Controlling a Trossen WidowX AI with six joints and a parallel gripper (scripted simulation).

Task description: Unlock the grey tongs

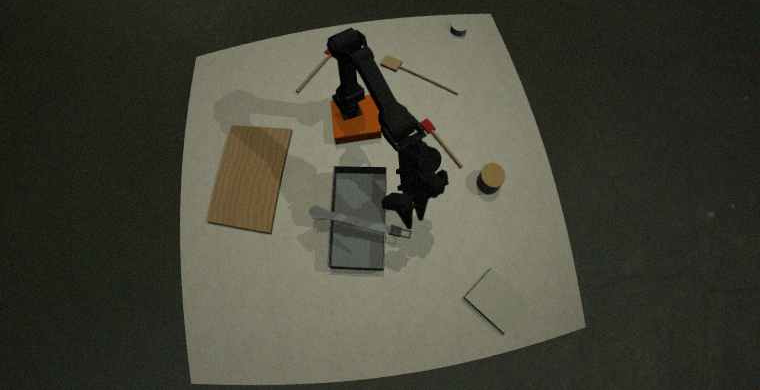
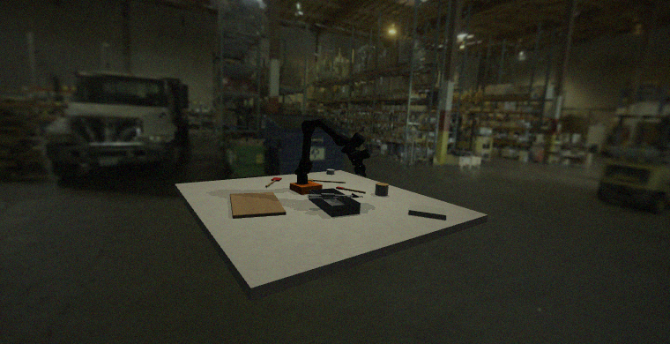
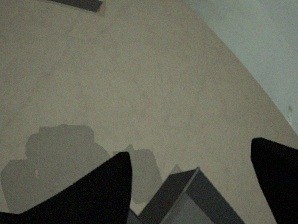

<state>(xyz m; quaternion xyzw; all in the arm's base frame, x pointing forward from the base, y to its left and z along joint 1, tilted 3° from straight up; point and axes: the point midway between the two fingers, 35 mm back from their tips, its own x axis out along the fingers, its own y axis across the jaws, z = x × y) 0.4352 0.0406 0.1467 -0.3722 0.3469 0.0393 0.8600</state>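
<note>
The grey tongs lie across the roasting tin. Their rounded end overhangs the tin's left wall in the top view, and the end with a dark block and a small loop overhangs the right wall. The two arms look closed together. My gripper is open and empty, pointing down above the loop end, right of the tin. The tin's corner shows low between the fingers in the wrist view; the tongs are not seen there. The wooden board lies left of the tin with nothing on it.
A round wooden-topped can stands right of the gripper. A red-headed spatula lies beside the arm, another and a wooden one farther back. A pale slab lies front right, a small disc back right.
</note>
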